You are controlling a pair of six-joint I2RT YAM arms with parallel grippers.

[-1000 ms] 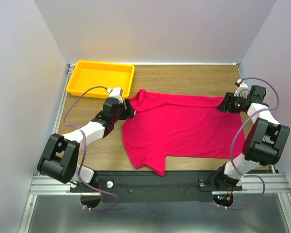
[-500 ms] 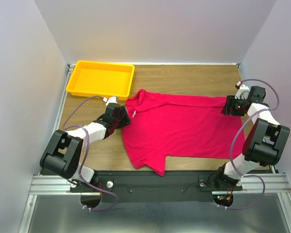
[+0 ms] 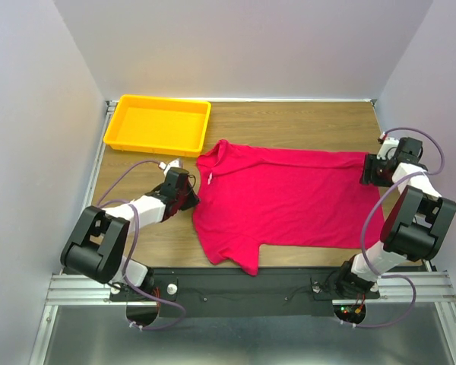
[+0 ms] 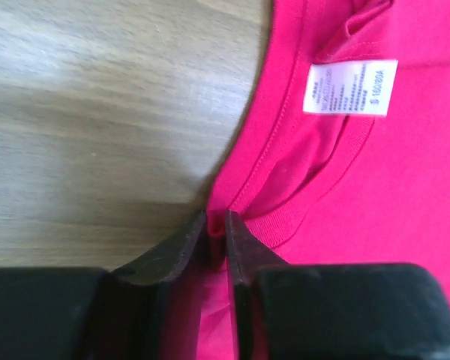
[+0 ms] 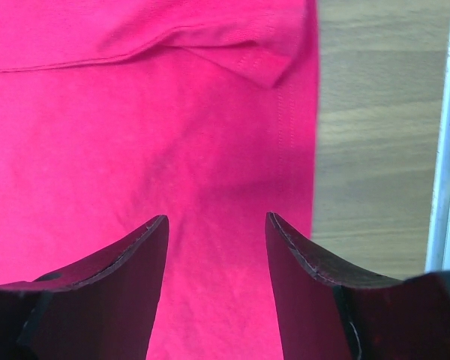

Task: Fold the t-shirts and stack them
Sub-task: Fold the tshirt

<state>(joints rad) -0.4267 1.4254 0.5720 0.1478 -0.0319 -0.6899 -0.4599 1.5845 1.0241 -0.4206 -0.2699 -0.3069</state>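
One crimson-pink t-shirt [image 3: 289, 198] lies spread flat on the wooden table [image 3: 304, 122], collar to the left and hem to the right. My left gripper [image 3: 191, 196] sits low at the shirt's left edge, just below the collar. In the left wrist view it [image 4: 216, 221] is shut on a pinch of the shirt's [image 4: 375, 165] edge, close to the white neck label [image 4: 349, 87]. My right gripper [image 3: 367, 171] is at the shirt's far right corner. The right wrist view shows it [image 5: 216, 221] open above the cloth [image 5: 172, 112], near the hem.
A yellow plastic tray [image 3: 205, 129] stands at the back left, close behind the collar. A metal rail [image 5: 446, 135] runs along the table's right side beside my right gripper. Grey walls enclose the table on three sides.
My left gripper slid down along the shirt's left edge and shut on the cloth near the collar. My right gripper drew rightward to the shirt's corner and stayed open.
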